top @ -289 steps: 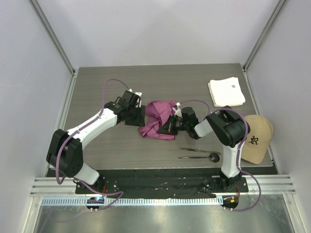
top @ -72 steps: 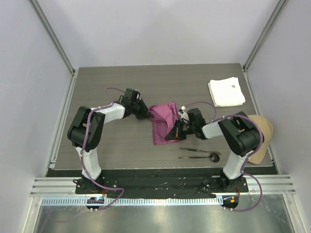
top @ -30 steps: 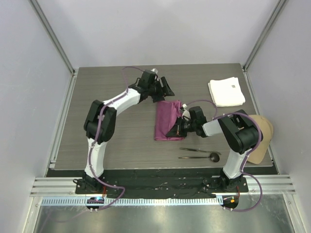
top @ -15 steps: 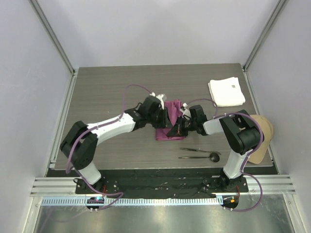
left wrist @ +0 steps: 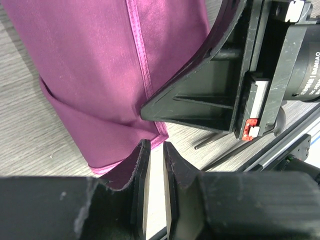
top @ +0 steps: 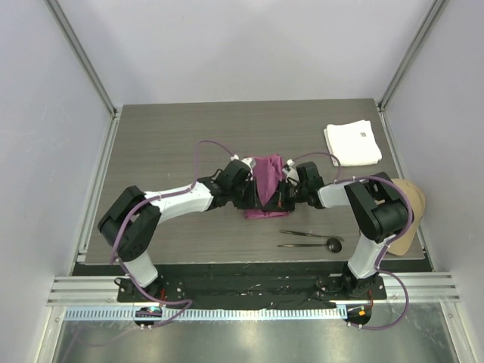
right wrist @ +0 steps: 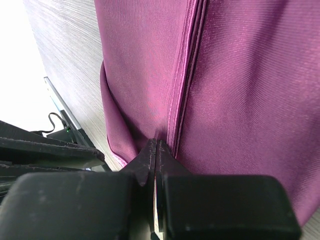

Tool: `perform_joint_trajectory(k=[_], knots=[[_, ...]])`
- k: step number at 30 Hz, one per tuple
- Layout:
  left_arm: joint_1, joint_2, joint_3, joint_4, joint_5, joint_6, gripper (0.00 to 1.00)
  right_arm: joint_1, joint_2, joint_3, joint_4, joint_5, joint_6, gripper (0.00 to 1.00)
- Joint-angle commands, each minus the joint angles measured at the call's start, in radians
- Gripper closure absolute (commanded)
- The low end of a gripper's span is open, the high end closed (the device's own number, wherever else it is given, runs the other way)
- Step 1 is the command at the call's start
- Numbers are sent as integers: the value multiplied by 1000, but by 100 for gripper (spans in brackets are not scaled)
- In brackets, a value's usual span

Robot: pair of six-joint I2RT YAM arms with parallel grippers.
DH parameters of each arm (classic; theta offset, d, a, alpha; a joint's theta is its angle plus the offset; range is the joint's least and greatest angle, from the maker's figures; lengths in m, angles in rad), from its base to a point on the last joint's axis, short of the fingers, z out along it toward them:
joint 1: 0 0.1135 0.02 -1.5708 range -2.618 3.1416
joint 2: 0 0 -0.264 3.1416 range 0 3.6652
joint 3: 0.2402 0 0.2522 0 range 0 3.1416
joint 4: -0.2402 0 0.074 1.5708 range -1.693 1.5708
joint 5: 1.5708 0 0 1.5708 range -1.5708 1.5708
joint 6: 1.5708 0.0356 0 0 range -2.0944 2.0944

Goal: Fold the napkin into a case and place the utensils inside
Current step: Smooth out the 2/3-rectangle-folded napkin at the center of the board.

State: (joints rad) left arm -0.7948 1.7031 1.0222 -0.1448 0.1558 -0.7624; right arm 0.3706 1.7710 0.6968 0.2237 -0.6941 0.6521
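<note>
Top external view: the napkin (top: 266, 181) lies folded into a narrow strip mid-frame on the desk (top: 166, 144), with the utensils (top: 310, 239) just below and to its right. The right gripper (right wrist: 156, 142) has its fingers clenched on the napkin's hem. The left gripper (left wrist: 155, 146) is at the strip's lower edge, fingers a slit apart with no cloth between them.

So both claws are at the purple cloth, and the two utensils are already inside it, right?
No. The left claw and right claw are at the purple cloth, but the two utensils lie outside it on the table, as the top view shows.
</note>
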Motion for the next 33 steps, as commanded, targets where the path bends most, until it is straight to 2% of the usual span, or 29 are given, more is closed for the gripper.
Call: perform_joint_trajectory(k=[1, 9, 16, 21, 22, 24, 26, 28, 31, 33], knots=[[-3, 12, 12, 70, -18, -8, 81, -6, -58, 44, -21, 11, -9, 99], [-3, 46, -5, 97, -6, -18, 85, -59, -123, 66, -107, 8, -42, 92], [-3, 12, -16, 105, -2, -29, 85, -116, -183, 38, -188, 14, -111, 91], [-4, -31, -14, 76, -15, -32, 73, -130, -186, 12, -196, 38, -131, 87], [-3, -36, 8, 51, -30, -6, 71, -130, -185, 12, -189, 47, -126, 87], [9, -16, 61, 21, -36, 35, 61, -128, -167, 17, -169, 60, -120, 87], [25, 47, 177, -59, -7, 83, 59, -130, -151, 27, -155, 47, -109, 87], [39, 90, 231, -76, 19, 97, 60, -130, -136, 29, -136, 42, -94, 87], [52, 197, 363, -120, 21, 113, 69, -130, -128, 21, -123, 41, -86, 91], [62, 262, 441, -116, 24, 115, 79, -128, -125, 14, -106, 41, -80, 94]])
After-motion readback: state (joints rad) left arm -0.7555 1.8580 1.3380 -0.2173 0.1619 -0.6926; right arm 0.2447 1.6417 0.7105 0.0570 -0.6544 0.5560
